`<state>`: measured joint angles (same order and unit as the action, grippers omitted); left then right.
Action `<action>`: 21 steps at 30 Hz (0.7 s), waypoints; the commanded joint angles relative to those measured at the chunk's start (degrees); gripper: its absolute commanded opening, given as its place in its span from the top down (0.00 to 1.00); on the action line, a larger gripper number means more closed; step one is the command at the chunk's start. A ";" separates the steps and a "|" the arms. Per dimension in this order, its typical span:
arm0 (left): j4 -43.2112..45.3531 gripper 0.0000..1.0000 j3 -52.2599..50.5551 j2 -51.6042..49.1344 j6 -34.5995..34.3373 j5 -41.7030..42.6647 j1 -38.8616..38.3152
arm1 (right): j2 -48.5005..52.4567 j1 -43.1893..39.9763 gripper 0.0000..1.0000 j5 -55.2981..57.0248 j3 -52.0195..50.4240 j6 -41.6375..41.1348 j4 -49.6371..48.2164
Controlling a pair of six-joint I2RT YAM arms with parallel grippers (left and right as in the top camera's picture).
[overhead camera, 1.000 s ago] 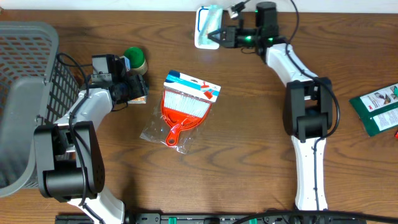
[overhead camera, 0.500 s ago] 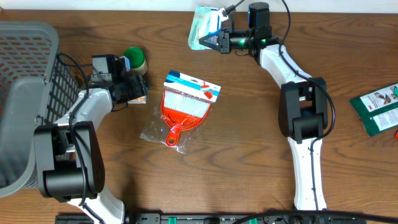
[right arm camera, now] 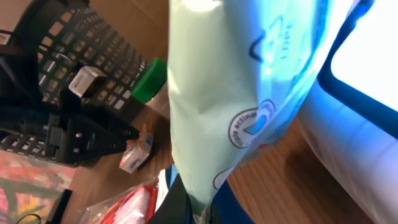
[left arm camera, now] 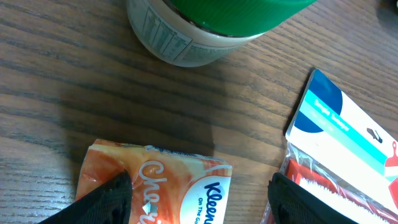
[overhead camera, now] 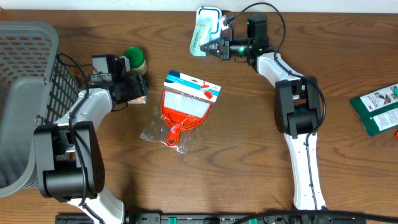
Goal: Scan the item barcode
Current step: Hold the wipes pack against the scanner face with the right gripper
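My right gripper is shut on the lower edge of a pale green packet, held off the table at the back edge. The packet hangs just in front of a blue-rimmed white scanner. In the right wrist view the packet fills the middle, pinched at the bottom by my right gripper, and the scanner's lit face glows at the right. My left gripper is open, its fingers either side of an orange Kleenex pack lying on the table.
A green-lidded jar stands just beyond the left gripper. A red brush in a clear bag lies mid-table. A grey basket fills the left edge. A green packet lies at the far right.
The right arm has swung inward and carried the pale green packet a little left and down, uncovering the scanner behind it. The left arm has not moved.
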<state>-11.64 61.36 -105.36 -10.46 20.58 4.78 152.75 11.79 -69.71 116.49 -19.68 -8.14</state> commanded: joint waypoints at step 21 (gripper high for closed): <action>-0.74 0.29 -1.22 -3.02 0.35 -2.27 0.31 | -0.81 -4.22 0.99 -4.04 0.72 -3.45 -3.04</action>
<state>-11.55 61.36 -105.71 -10.44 20.58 4.78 152.75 7.05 -71.07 116.51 -23.05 -10.31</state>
